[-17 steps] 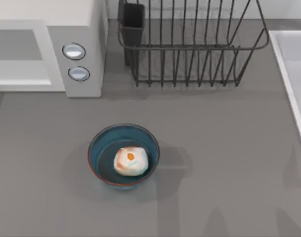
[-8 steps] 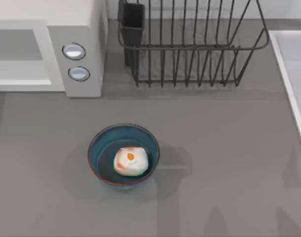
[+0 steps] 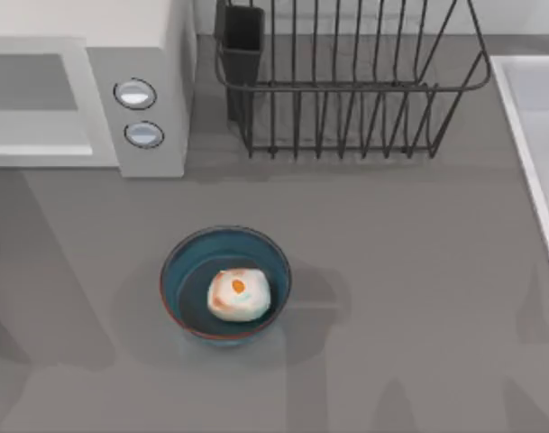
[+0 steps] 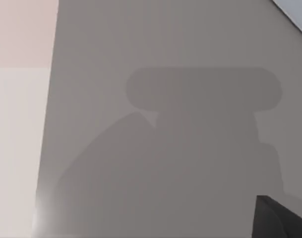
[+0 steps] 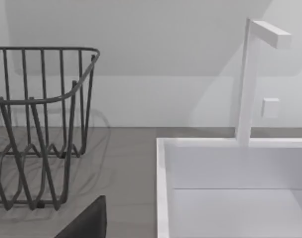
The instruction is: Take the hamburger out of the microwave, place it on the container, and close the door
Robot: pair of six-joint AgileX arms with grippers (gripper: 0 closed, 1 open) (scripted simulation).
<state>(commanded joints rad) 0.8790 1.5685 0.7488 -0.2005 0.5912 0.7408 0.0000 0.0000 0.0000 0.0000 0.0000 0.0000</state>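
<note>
A grey table point(image 3: 409, 271) seen from above. The hamburger point(image 3: 238, 295), a small cream lump with an orange spot, sits inside the container point(image 3: 186, 262), a round blue bowl out in front of the microwave point(image 3: 157, 54). The microwave stands at the far left of the table, and its door point(image 3: 35, 104) stands open, swung out to the left. A dark wire dish rack point(image 3: 346, 90) stands just right of the microwave, well beyond the bowl. A white sink point(image 5: 230, 183) with a tall faucet point(image 5: 250, 74) lies right of the rack. How the grippers' fingers stand cannot be told.
</note>
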